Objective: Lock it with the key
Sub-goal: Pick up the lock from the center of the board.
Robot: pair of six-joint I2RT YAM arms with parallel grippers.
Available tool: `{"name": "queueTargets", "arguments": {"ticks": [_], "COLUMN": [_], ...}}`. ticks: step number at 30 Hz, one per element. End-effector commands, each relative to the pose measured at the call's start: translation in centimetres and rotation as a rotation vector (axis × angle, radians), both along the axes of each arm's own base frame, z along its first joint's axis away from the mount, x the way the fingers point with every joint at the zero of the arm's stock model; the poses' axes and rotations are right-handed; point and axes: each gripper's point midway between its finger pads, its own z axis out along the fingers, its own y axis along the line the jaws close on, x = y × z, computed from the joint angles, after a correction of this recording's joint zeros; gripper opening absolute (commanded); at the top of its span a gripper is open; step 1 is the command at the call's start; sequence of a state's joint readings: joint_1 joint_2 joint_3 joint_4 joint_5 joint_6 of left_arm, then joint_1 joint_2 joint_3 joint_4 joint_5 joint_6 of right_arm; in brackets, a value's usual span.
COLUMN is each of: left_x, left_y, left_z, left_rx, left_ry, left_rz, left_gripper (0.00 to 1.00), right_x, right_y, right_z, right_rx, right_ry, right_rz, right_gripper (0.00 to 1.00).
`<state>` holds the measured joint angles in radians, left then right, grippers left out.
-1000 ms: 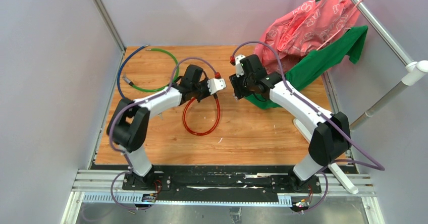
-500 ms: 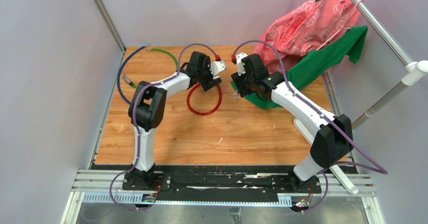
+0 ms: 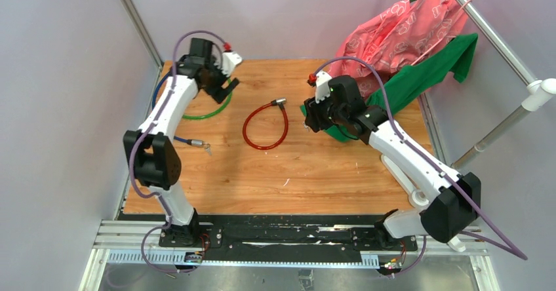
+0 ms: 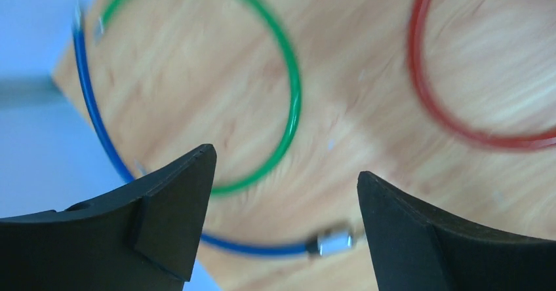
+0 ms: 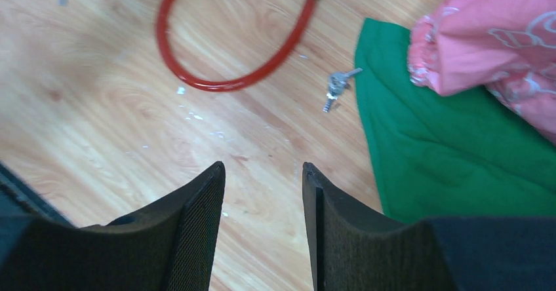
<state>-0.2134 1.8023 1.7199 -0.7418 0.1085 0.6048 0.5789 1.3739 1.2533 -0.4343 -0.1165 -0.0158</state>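
Beyond the right gripper (image 5: 262,173), the key (image 5: 337,88).

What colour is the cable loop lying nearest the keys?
Red. The cable loop shows best in the right wrist view.

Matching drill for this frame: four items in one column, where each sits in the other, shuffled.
1 red cable loop
2 green cable loop
3 key bunch
4 pink cloth

A on the tabletop, beside the green cloth edge
B far right, lying over the green cloth
C middle of the tabletop
D far left, by the blue cable

Pairs: 1-C, 2-D, 3-A, 4-B
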Motion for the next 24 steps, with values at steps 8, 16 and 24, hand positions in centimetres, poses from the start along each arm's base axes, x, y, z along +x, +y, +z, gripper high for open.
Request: {"name": "queueTargets", "arguments": {"ticks": [8,16,24], "left_x": [-6.4,-5.4,-4.9], "left_y": [20.3,27.6,28.3], "left_z": [-4.6,-8.4,-16.3], "left_rx": [0.018,-0.055,-0.207], "left_ry": [0.210,0.044,0.188], "left_rz": [0.949,1.367,1.475], "left_gripper": [0.86,0.89,0.84], "right_x": [-4.4,-5.6,-5.7], "right_y": [3.0,3.6,3.5], "right_z": [0.8,0.4,-1.0], "right_rx": [0.186,0.163,0.116], "right_ry": [0.095,0.131,0.137], "right_rz": [0.086,0.046,-0.012], "right_gripper": [0.49,0.49,0.49]}}
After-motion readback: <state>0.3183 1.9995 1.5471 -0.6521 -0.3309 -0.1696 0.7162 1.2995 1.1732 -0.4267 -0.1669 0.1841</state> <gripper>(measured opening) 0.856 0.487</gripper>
